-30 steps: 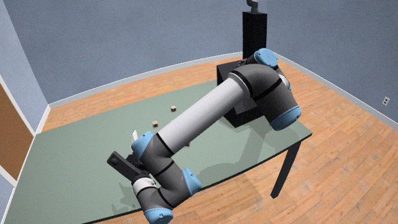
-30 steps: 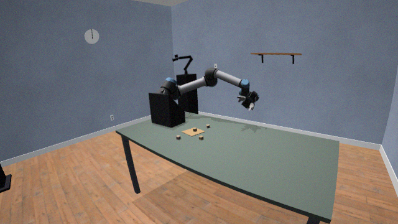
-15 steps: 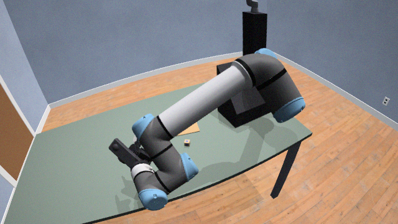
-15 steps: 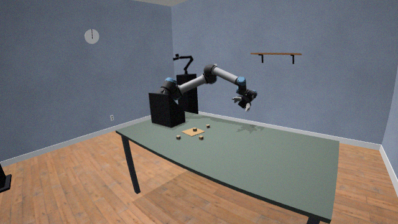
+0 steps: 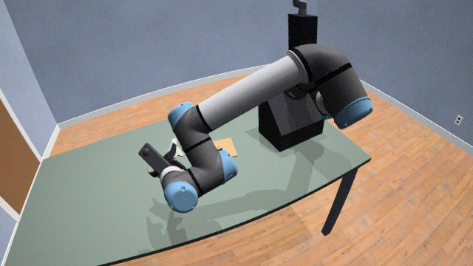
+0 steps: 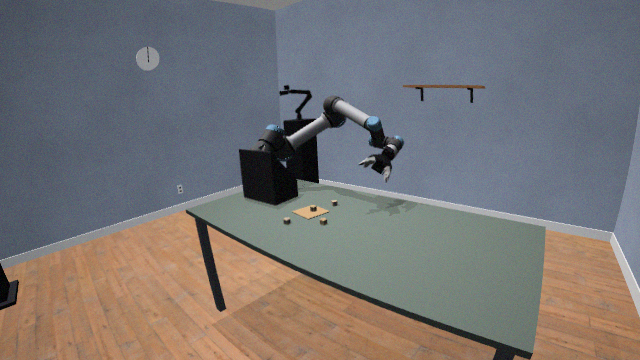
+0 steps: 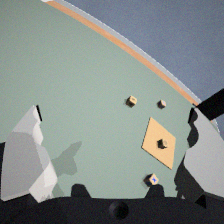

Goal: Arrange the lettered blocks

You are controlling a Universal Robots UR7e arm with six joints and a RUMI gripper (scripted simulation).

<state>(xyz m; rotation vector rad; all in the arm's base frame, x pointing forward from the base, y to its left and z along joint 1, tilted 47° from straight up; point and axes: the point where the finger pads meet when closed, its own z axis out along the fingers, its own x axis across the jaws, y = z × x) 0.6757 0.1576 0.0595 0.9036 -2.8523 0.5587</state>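
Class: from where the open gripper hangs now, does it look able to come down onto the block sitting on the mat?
Probably yes: the gripper hangs open and empty, high above the table, nothing visible blocks the way down to the block on the mat.

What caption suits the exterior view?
Open gripper hangs high above the table; one block on the mat, three off it.
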